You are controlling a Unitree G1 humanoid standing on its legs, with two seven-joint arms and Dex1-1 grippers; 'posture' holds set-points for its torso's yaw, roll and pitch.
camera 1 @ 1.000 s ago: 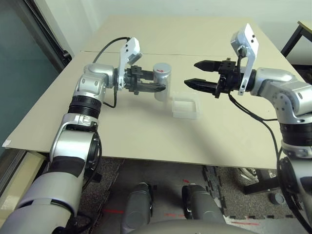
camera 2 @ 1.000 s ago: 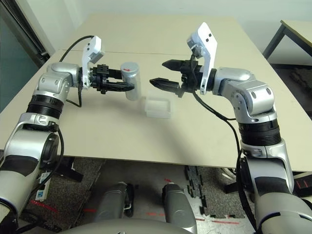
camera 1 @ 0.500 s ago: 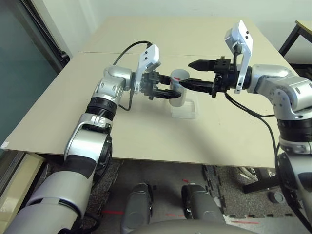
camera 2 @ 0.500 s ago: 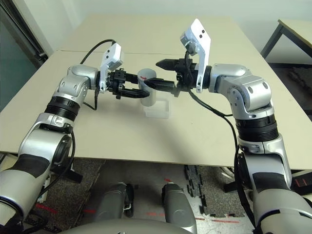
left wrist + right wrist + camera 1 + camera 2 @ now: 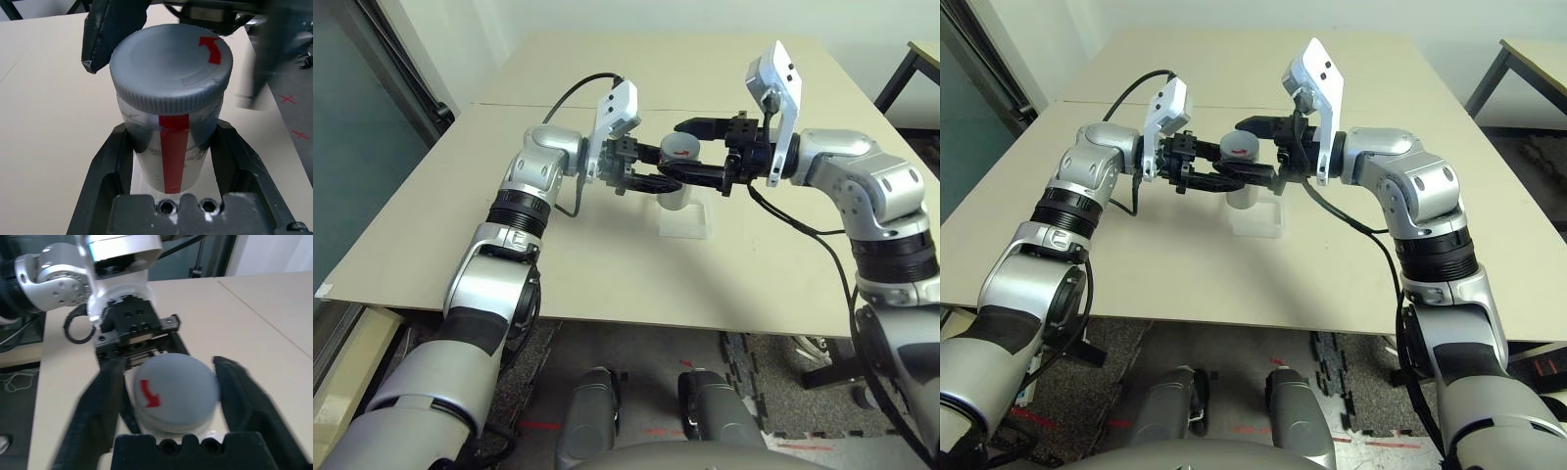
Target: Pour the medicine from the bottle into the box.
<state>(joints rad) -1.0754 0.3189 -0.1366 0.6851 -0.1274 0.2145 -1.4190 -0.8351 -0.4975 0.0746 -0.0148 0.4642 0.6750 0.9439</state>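
Note:
A silver-grey bottle [image 5: 674, 194] with a red stripe [image 5: 173, 156] stands roughly upright in my left gripper [image 5: 668, 176], which is shut on its body. It hangs over the left part of the clear box [image 5: 690, 221] on the table. My right gripper [image 5: 685, 149] reaches in from the right, and its black fingers [image 5: 105, 391] sit on either side of the round grey cap [image 5: 171, 394], closing on it. A red arrow marks the cap [image 5: 171, 63]. The medicine is hidden inside the bottle.
The beige table [image 5: 607, 264] spreads wide around the box, with a seam [image 5: 509, 106] running across its far half. A glass wall [image 5: 362, 147] stands to the left. Another table's leg [image 5: 901, 73] shows at the far right.
My left arm has carried the bottle to the right, over the box. My right gripper has moved left onto the cap and is closing on it.

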